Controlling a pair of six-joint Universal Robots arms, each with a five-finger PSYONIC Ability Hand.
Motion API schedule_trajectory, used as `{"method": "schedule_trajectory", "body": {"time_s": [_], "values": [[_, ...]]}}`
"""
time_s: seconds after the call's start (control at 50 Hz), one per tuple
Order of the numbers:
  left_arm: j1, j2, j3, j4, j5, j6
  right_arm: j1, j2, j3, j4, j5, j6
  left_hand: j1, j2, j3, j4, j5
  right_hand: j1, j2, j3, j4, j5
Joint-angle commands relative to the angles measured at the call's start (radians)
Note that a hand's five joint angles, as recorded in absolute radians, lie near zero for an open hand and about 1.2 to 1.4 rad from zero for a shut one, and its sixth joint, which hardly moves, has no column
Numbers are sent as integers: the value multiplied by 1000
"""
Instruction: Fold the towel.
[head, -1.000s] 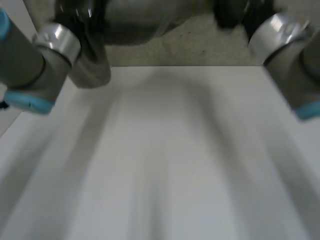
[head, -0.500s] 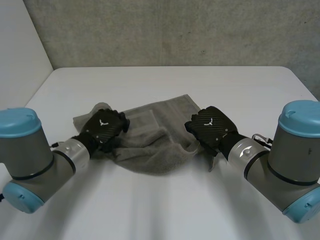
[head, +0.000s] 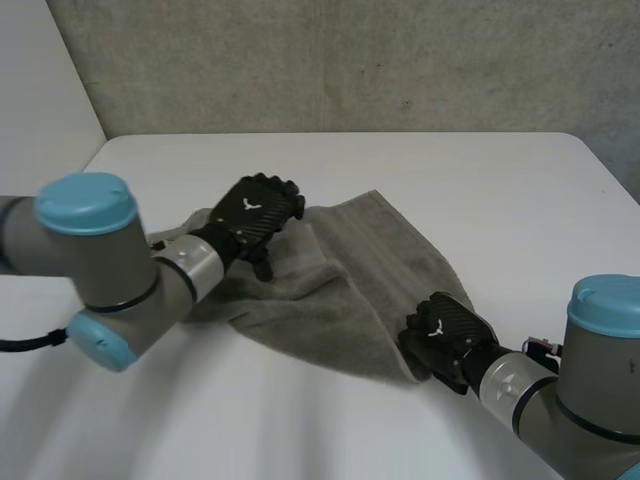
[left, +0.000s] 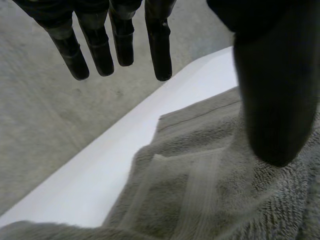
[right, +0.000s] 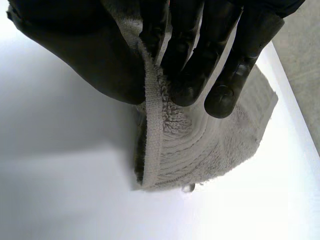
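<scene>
Towel (head: 345, 290) is gripped at a corner.
Wrist views: right hand's (head: 447, 335) fingers (right: 192, 75) are clamped on the hem (right: 152, 135), left hand's (head: 255, 215) held straight.

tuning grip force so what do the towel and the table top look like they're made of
The towel: soft grey terry cloth, likely cotton; fuzzy looped pile with a flat woven band near the hem. The table: smooth white matte top, perhaps laminate or painted board; the pictures leave it open.

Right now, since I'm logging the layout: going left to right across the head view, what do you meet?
left arm → left hand → bare middle of the towel → right hand → right arm
</scene>
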Motion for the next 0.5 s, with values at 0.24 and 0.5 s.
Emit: {"method": "schedule_trajectory", "body": {"time_s": [0.24,0.5], "values": [[-109,-284,369,-228,10,3,-36,-2,4,-5,-16,96,-56,-49,-62,-59,-8,66,76,68,54,63],[-132,-319,448,-306,-8,9,-40,-2,1,-3,-27,100,1022,1029,1016,1019,1070,66,76,68,54,63]]}}
